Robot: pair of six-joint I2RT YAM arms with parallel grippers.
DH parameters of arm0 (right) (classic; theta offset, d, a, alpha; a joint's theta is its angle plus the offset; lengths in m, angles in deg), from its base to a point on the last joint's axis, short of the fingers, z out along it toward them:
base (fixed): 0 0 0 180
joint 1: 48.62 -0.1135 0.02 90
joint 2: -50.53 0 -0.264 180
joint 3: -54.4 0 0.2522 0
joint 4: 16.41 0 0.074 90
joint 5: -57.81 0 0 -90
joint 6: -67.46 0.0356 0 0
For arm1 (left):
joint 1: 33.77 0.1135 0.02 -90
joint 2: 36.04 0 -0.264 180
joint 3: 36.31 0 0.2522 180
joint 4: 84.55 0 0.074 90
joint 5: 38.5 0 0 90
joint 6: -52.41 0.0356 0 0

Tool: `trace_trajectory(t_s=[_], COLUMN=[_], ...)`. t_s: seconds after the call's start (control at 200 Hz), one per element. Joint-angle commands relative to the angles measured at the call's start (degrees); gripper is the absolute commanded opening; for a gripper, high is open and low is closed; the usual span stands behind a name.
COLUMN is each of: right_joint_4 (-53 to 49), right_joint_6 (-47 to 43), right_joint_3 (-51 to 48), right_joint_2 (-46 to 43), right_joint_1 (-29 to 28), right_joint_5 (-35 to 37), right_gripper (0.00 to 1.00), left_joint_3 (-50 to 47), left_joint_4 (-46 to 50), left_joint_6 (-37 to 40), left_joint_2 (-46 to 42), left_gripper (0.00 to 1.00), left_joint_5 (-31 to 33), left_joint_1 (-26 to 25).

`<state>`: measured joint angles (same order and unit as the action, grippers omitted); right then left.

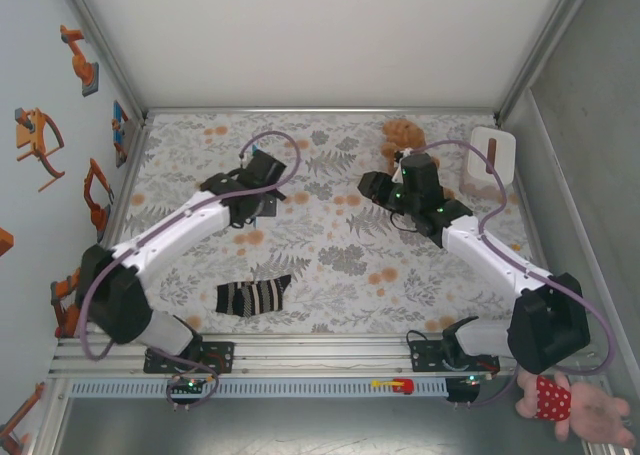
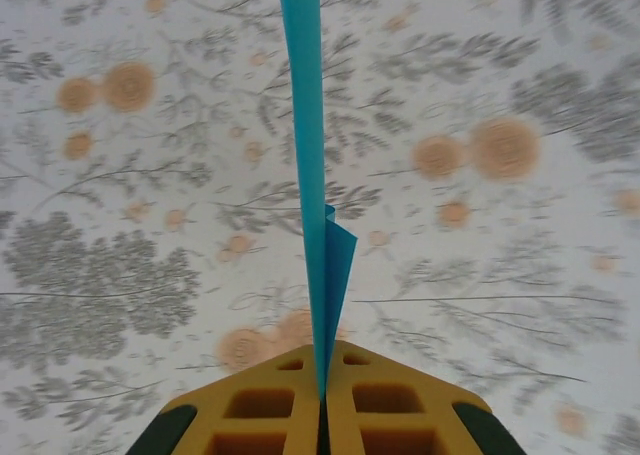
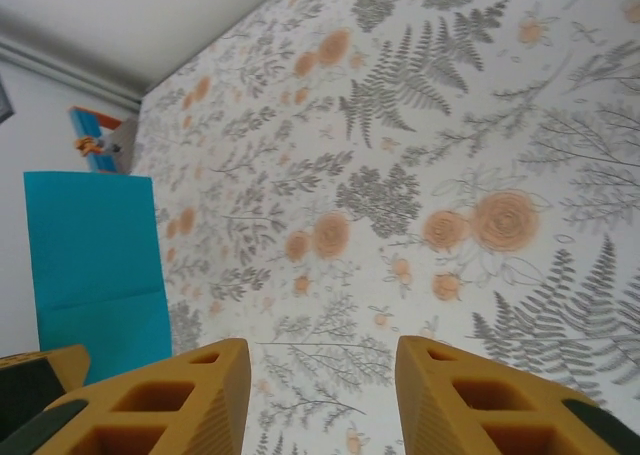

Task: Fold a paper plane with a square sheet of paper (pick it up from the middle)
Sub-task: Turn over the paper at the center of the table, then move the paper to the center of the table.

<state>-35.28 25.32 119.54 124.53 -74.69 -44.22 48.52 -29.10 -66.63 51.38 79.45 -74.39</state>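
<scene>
While the left gripper [image 2: 322, 403] clamps the blue paper [image 2: 305, 125] edge-up above the table [image 2: 520, 305], nearer its left edge, long axis straight out from its jaws, the right gripper [image 3: 322, 400], apart and empty, faces its flat side.

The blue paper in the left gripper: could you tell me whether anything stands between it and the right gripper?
Nothing visible does. The blue paper, pinched in the shut left gripper, hangs left of the open right gripper; only floral tablecloth shows between them. The striped sock lies nearer the arm bases.
</scene>
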Motion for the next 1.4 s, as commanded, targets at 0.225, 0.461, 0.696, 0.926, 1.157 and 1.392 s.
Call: trace_trajectory(t_s=[0.225,0.461,0.696,0.926,1.157,1.392], right_joint_4=[-6.5,-7.7,-6.7,-2.1,5.9,6.9], right_joint_6=[-0.8,-1.0,-2.3,-1.9,1.7,3.6], right_joint_3=[-1.5,-3.8,-3.5,0.1,8.7,18.9], right_joint_2=[-5.1,-6.2,-1.6,8.3,23.7,36.1], right_joint_1=[0.0,0.1,0.0,-5.1,-13.0,-16.1], right_joint_5=[9.8,11.4,7.0,2.3,-3.6,-7.9], right_gripper=[0.4,0.4,0.4,0.38,0.3,0.26], left_joint_3=[14.6,13.8,5.5,-6.3,-17.3,-24.5], left_joint_4=[8.2,-3.3,-16.5,-25.0,-25.5,-26.6], left_joint_6=[-5.1,-6.7,-9.4,-13.7,-14.8,-16.1], left_joint_2=[22.5,26.9,19.6,8.7,-2.4,-8.7], left_gripper=[0.13,0.28,0.54,0.73,0.87,0.93], left_joint_5=[10.7,-11.1,-32.4,-41.5,-39.0,-41.5], left_joint_1=[-6.0,-5.7,-1.4,6.3,14.6,21.2])
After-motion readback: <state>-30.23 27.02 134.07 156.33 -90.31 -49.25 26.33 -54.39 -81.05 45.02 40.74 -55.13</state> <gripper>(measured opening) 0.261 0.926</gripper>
